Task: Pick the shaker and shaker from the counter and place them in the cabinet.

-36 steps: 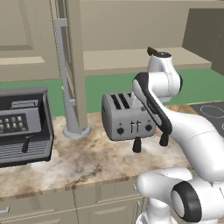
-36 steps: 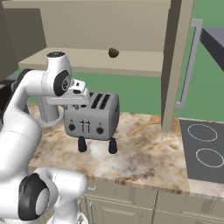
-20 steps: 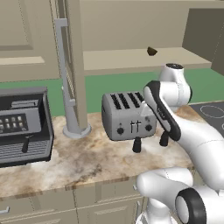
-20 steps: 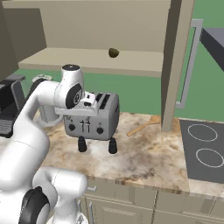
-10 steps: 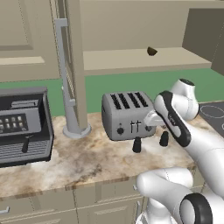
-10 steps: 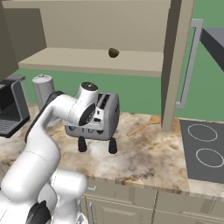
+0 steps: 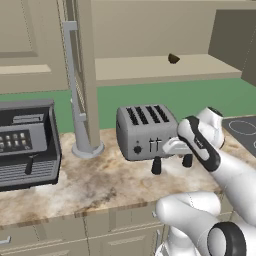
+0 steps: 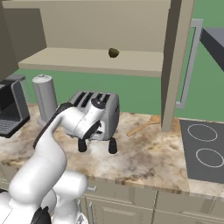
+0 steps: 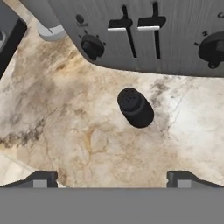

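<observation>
2 small black tapered shakers are standing upright on the speckled beige stone counter (image 7: 100,180), just in front of the grey 4-slot metal toaster (image 7: 146,131). The nearer-left shaker (image 7: 156,165) is sitting at about 6 o'clock from the toaster's front panel, and the second shaker (image 7: 187,160) is standing near it at about 3 o'clock, partly behind the white arm.

The 2-finger gripper (image 9: 112,178) is hanging above the first shaker, which in the hand view (image 9: 135,107) is showing its perforated top at 12 o'clock from the fingertips (image 9: 41,179). The fingers are spread fully apart and are holding nothing.

The shaker is looking light, rigid and smooth-sided, so it is likely slippery and easy to tip. Taking it across the wider lower body, below the narrow neck, seems safest.

The large beige wall cabinet (image 7: 150,70) with its tan inner shelf is waiting open at 12 o'clock above the counter, a small brown lump (image 7: 173,58) resting on the shelf.
</observation>
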